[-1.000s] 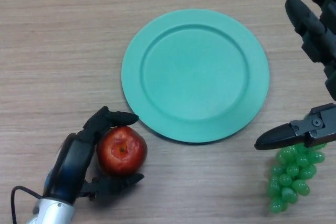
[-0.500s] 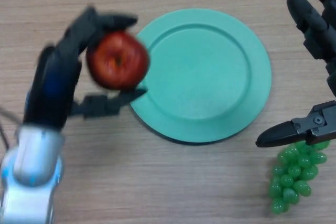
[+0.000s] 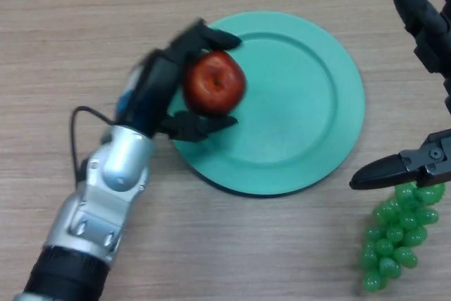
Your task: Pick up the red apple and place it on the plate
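Observation:
The red apple [image 3: 215, 83] is held in my left hand [image 3: 163, 82], fingers curled around its far side and thumb on its near side. The apple is over the left part of the teal plate [image 3: 303, 111], which lies on the wooden table; I cannot tell whether it touches the plate. My right hand [image 3: 421, 89] is at the right edge of the view, to the right of the plate, fingers spread apart and holding nothing.
A bunch of green grapes [image 3: 393, 234] lies on the table at the lower right, just below my right hand's thumb. The wooden table [image 3: 232, 244] extends around the plate.
My left hand has carried the apple from the table at the lower left up and to the right, to a spot over the plate's left part. The right hand has barely moved.

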{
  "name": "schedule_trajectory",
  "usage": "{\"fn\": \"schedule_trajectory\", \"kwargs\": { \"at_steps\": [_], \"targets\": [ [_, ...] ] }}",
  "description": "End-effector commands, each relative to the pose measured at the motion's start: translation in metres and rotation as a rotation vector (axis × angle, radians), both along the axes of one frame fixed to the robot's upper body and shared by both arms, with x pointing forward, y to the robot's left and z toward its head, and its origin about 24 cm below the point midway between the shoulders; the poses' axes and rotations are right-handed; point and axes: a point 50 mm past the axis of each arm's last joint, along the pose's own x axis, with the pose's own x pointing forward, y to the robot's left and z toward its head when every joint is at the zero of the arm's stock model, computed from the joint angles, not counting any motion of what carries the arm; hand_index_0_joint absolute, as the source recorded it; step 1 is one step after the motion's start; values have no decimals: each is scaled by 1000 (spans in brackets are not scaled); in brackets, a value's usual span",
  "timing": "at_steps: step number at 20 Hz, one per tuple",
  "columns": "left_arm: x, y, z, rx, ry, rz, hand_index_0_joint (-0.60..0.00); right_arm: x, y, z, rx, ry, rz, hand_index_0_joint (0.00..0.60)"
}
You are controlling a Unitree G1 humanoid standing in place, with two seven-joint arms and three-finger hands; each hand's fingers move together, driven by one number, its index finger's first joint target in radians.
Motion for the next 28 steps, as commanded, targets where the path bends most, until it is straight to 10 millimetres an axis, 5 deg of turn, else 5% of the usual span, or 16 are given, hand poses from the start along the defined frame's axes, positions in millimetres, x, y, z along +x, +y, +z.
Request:
{"fn": "schedule_trajectory", "kwargs": {
  "at_steps": [1, 4, 10, 15, 22, 28],
  "targets": [
    [1, -3, 42, -19, -296, -16, -600, -15, -9, 28, 30, -224, -16, 0],
    [7, -7, 35, 136, -360, 14, -600, -15, -11, 28, 42, -230, -13, 0],
    [3, -6, 35, -24, -220, -32, -600, -18, -12, 29, 47, -238, -14, 0],
    [-5, 4, 42, -98, -159, 7, -3, -22, -9, 29, 36, -243, -17, 0],
    [-24, 26, 56, -158, -128, 63, 0, -27, -5, 31, 28, -243, -13, 0],
    [-57, 58, 99, -296, -216, 100, 0, -24, -6, 33, 36, -230, -5, 0]
  ]
}}
